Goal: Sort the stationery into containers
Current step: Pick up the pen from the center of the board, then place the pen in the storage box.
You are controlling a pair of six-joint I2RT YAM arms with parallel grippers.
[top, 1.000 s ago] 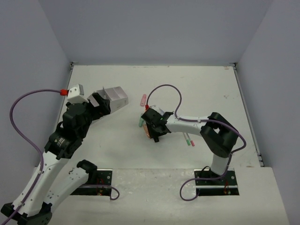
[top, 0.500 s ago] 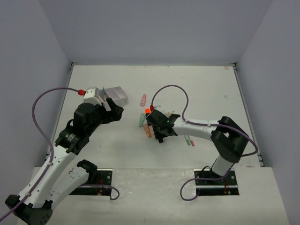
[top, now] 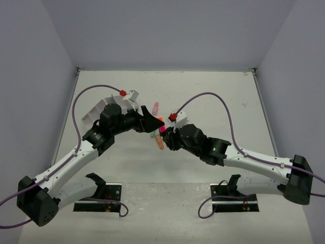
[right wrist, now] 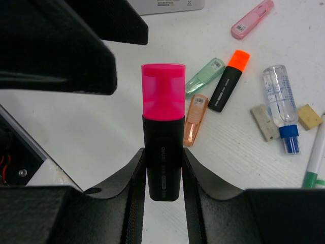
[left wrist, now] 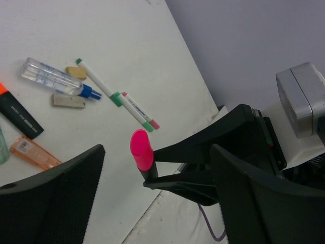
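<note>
My right gripper [right wrist: 163,158] is shut on a pink-capped black highlighter [right wrist: 163,127] and holds it upright above the table; it also shows in the top view [top: 162,128]. My left gripper [left wrist: 157,170] is open, its jaws wide on either side of the highlighter without touching it. In the top view the left gripper [top: 150,122] faces the right gripper [top: 166,136]. A white tray [top: 95,109] lies partly hidden behind the left arm; its corner [right wrist: 167,4] shows in the right wrist view. Only one tray shows.
On the table lie an orange-capped highlighter [right wrist: 229,81], a green piece [right wrist: 204,76], an orange clear piece [right wrist: 195,119], a pink piece [right wrist: 252,19], a clear bottle with a blue cap [right wrist: 279,101], two beige erasers [right wrist: 264,122], and green-white pens [left wrist: 101,84].
The right gripper has risen from the pile with the pink highlighter. The left arm has swung from the tray to the centre and faces it.
</note>
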